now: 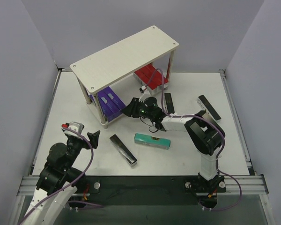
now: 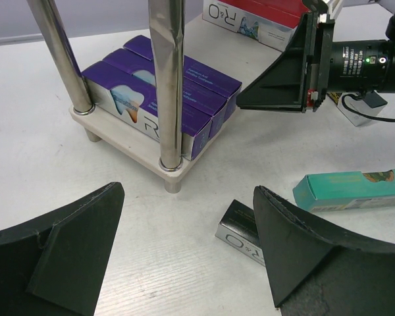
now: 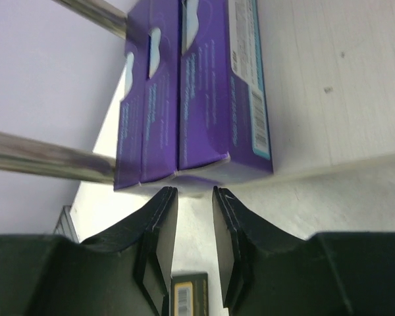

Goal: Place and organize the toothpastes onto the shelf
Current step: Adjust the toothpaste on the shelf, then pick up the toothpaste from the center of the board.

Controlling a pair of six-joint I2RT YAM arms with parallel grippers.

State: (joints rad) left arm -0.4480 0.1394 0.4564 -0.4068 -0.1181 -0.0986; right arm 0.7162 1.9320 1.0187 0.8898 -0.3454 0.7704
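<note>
The shelf (image 1: 126, 54) stands at the back of the table. Three purple toothpastes (image 1: 107, 103) lie side by side on the left of its lower board, red toothpastes (image 1: 152, 77) on the right. A teal toothpaste (image 1: 152, 140) and three black ones (image 1: 123, 149), (image 1: 168, 104), (image 1: 209, 107) lie on the table. My right gripper (image 1: 129, 108) is just in front of the purple cartons' ends (image 3: 204, 99); its jaws (image 3: 194, 194) are narrowly apart and empty. My left gripper (image 1: 92, 138) is wide open and empty (image 2: 187, 250), with a black carton (image 2: 240, 234) by its right finger.
The shelf's metal rod legs (image 2: 168, 85) stand at the corners of the lower board (image 2: 128, 141), two of them close to the purple cartons. The right arm's body (image 1: 178, 123) stretches across the table's middle above the teal carton. Grey walls close in the back and sides.
</note>
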